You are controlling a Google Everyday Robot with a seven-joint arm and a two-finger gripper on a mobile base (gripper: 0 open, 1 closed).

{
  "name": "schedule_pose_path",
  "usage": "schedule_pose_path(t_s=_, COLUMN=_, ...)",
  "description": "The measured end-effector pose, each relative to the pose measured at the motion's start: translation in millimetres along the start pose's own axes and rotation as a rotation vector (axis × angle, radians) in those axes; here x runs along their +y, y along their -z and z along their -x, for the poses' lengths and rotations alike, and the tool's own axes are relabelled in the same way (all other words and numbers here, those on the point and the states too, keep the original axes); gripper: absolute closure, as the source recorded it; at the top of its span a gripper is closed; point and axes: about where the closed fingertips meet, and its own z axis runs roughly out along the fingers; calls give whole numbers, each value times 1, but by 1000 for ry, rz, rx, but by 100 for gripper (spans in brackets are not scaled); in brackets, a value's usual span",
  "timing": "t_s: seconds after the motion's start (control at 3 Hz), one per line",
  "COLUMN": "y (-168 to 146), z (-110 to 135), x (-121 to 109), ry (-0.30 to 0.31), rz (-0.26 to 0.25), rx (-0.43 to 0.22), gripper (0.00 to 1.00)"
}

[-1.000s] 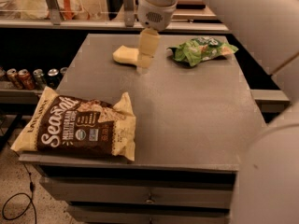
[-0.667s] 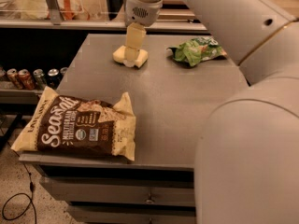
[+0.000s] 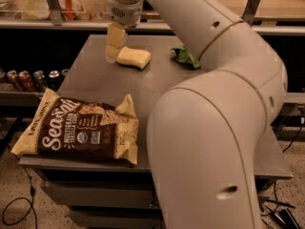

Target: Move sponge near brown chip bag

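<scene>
We have the gripper (image 3: 113, 49) hanging over the far side of the grey metal worktop (image 3: 95, 82), right at the left end of the small pale yellow soft sponge block (image 3: 134, 57). We judge it is lining up a pick. The sponge lies well apart from the large cream-and-brown foil "Sea Salt" chip bag (image 3: 78, 132) at the near-left edge. Jaws: they are fully open, but we cannot tell whether they touch the sponge, which sits flat on the worktop.
</scene>
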Motion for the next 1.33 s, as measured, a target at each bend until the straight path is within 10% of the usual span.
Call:
schedule_pose_path(t_s=1.0, y=-65, z=-8, x=-29, ry=-103, rz=-20, rx=126, gripper=0)
schedule_pose_path(t_s=1.33, y=-81, z=-21, x=-40, ry=-136, rz=-8, rx=141, gripper=18)
